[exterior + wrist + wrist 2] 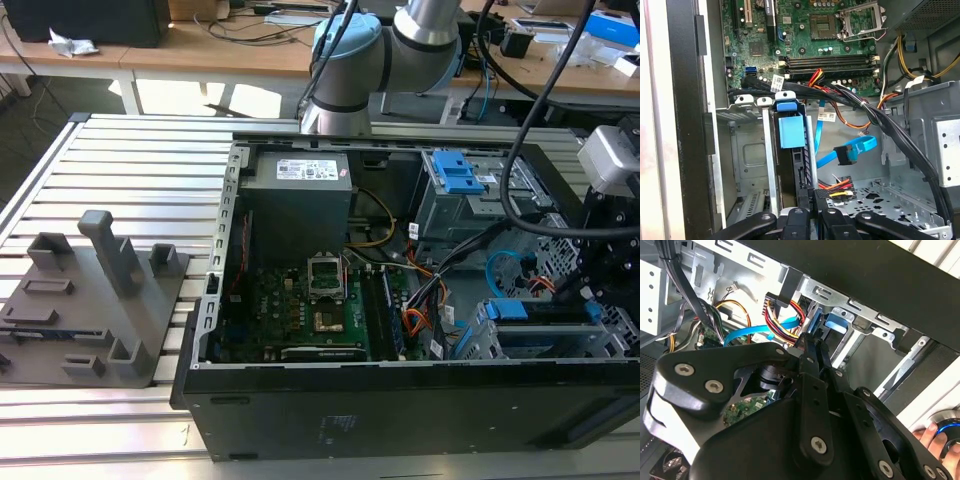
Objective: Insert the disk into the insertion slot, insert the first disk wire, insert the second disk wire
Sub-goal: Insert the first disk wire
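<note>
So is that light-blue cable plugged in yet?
Not plugged in: the light-blue cable ends in a loose connector in the first wrist view.

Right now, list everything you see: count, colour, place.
computer case: one, black, open on the slatted table
fixture: one, grey, on the table, exterior view's left
power supply: one, grey, inside the case
motherboard: one, green, inside the case
bay with blue latches: one, grey, beside the power supply
insertion slot: one, silver-grey, holding the disk
disk: one, dark with blue handle, in the slot
first disk wire: one, orange-red and black, beside the disk
second disk wire: one, light blue, looped beside the disk
robot arm: one, silver and light blue, beyond the case
tool: one, black, at the disk
</note>
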Motion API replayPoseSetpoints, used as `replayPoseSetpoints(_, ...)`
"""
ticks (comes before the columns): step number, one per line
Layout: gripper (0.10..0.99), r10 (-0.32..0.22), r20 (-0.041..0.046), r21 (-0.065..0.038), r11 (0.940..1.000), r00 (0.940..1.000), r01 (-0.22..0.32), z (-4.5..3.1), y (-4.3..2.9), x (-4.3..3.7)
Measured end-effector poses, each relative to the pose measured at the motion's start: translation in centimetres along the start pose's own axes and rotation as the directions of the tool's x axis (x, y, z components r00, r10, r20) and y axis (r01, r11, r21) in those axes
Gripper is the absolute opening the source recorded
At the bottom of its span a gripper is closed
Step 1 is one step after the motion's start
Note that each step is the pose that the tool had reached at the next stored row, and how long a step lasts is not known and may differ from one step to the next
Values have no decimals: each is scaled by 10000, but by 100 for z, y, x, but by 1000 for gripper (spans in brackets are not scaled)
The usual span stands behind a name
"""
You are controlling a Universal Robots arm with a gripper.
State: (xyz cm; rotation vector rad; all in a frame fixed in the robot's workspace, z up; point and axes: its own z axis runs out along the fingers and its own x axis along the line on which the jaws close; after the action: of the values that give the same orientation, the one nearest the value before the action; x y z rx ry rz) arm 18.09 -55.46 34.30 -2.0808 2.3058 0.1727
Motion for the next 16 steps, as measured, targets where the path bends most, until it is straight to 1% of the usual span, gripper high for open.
replayPoseSetpoints(3,161,-129,-19,-12,9999,9999,129,-3,-1,0)
replayPoseSetpoints(7,161,-140,-20,-13,9999,9999,140,-5,-1,2)
replayPoseSetpoints(11,161,-138,-38,-12,9999,9999,138,-24,1,3)
replayPoseSetpoints(16,161,-141,18,-17,9999,9999,141,-12,-1,13)
